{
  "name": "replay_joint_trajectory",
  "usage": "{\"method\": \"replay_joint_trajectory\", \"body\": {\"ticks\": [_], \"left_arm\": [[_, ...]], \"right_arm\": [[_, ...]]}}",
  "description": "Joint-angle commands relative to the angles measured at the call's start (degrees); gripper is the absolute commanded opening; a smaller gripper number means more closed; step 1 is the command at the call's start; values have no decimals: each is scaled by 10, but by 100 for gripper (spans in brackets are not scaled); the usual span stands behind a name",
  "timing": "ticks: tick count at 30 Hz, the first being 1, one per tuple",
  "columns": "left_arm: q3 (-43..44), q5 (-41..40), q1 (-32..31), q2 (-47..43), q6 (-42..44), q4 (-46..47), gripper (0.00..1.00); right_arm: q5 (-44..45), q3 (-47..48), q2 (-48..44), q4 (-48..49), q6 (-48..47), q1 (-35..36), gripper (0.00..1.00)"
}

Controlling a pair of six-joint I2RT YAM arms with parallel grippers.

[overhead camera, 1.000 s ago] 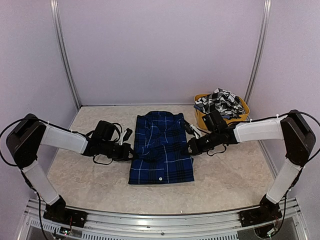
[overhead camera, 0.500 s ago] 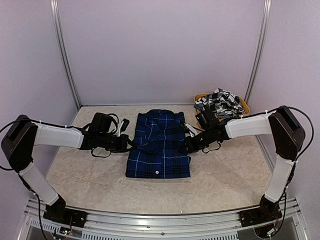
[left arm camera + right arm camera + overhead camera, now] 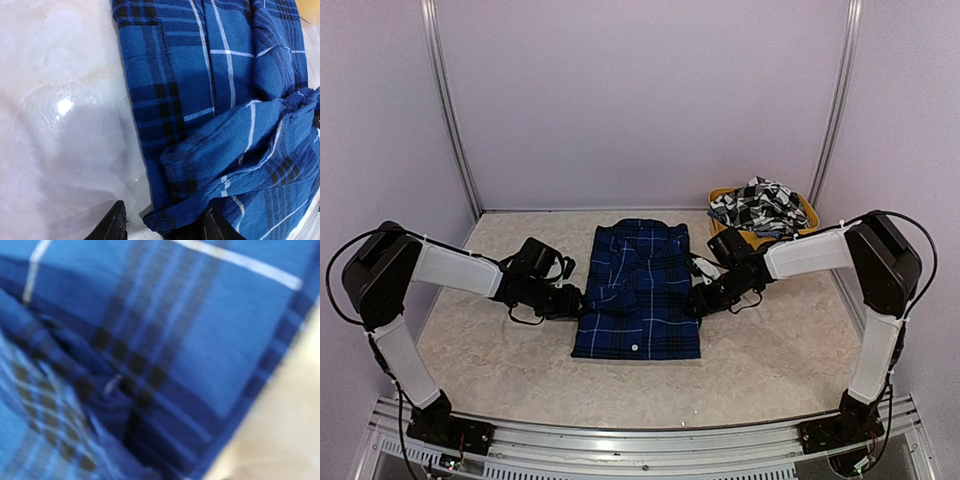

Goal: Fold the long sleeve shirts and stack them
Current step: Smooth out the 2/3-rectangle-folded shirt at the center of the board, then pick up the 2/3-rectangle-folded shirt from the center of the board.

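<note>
We are seeing the blue shirt (image 3: pixel 638 290) showing royal blue plaid with black bands and thin white lines, on a table (image 3: pixel 770 350) mottling in pale cream-beige. The checked shirt (image 3: pixel 760 205) is showing black-and-white checks, and the tub (image 3: pixel 811 214) is showing yellow.

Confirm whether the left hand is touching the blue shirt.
Touching. In the left wrist view the folded edge of the shirt lies inside the open left hand, resting against one finger; bare table shows beside the other.
</note>
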Motion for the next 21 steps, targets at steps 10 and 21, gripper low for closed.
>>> {"method": "replay_joint_trajectory", "body": {"ticks": [10,21], "left_arm": [[-44,-65,-11,-129,-15,7,87],[-119,-13,-9,-281,-65,49,99]], "right_arm": [[95,-82,-183,-3,-65,47,65],[142,-114,-190,15,-137,205,74]]}}
